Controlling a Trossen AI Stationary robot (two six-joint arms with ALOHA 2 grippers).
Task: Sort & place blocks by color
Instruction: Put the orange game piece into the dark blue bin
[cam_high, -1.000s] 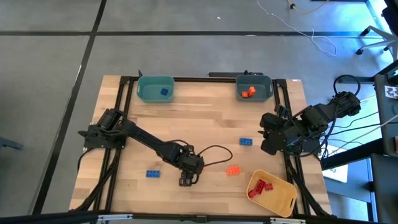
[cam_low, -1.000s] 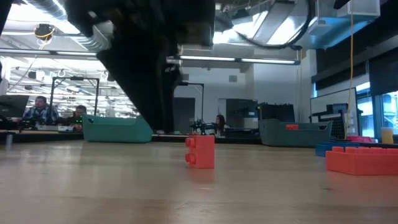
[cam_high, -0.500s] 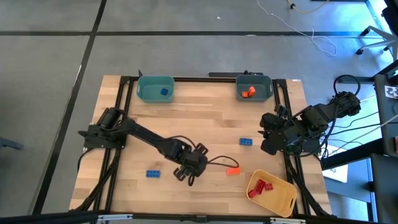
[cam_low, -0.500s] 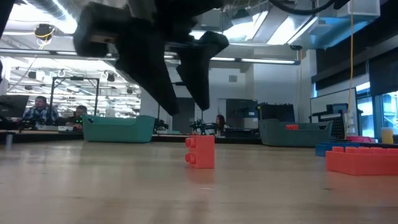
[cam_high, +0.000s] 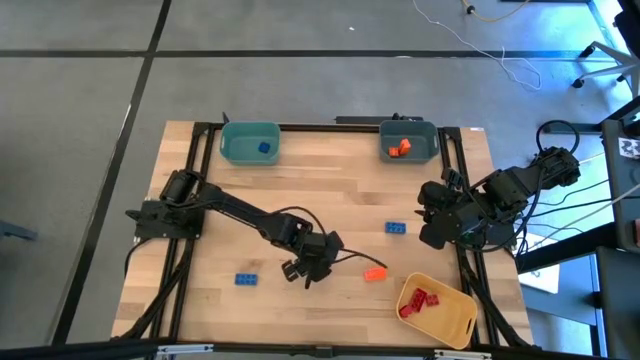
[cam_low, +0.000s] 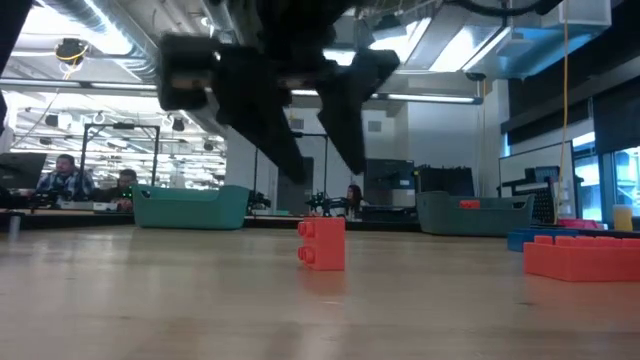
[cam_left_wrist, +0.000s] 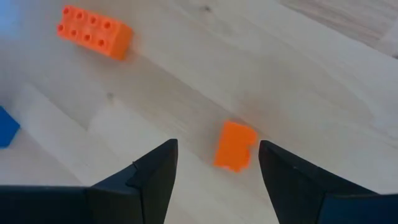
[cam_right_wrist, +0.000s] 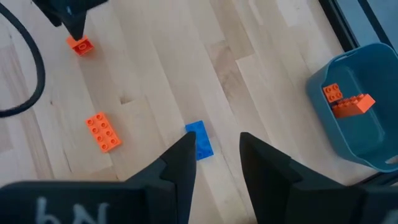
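High view. Wooden worktop (cam_high: 330, 200) in a black frame. Landmark: yellow bin (cam_high: 438, 310), holding red blocks (cam_high: 418, 302), at the near right corner. Oblong orange block (cam_high: 375, 273) lies just beside the bin on its left. Left tool (cam_high: 297, 272) hangs further left of that block, fingers spread, nothing between them; any block beneath it is hidden here. Blue block (cam_high: 246, 279) sits well left of the bin, beyond the left tool. A second blue block (cam_high: 396, 228) lies near the bin, on the far side of it. Teal bin (cam_high: 250, 142) with one blue block inside and grey-blue bin (cam_high: 409, 141) with orange blocks stand at the far edge, well apart from the yellow bin. Right tool (cam_high: 432, 213), at the right edge, waits beyond the yellow bin.

Low view. Small orange block (cam_low: 322, 244) stands on the worktop; left tool's fingers (cam_low: 345, 130) hang parted above it, clear of it. Seated people show in the room behind.

Left wrist view. Small orange block (cam_left_wrist: 234, 145) lies on the worktop between the two spread fingers (cam_left_wrist: 152, 180), untouched. Oblong orange block (cam_left_wrist: 93, 32) lies well beyond it.

Right wrist view. Right tool (cam_right_wrist: 214, 158) open, empty, above a blue block (cam_right_wrist: 199, 139). Grey-blue bin (cam_right_wrist: 364, 106) holds orange blocks.
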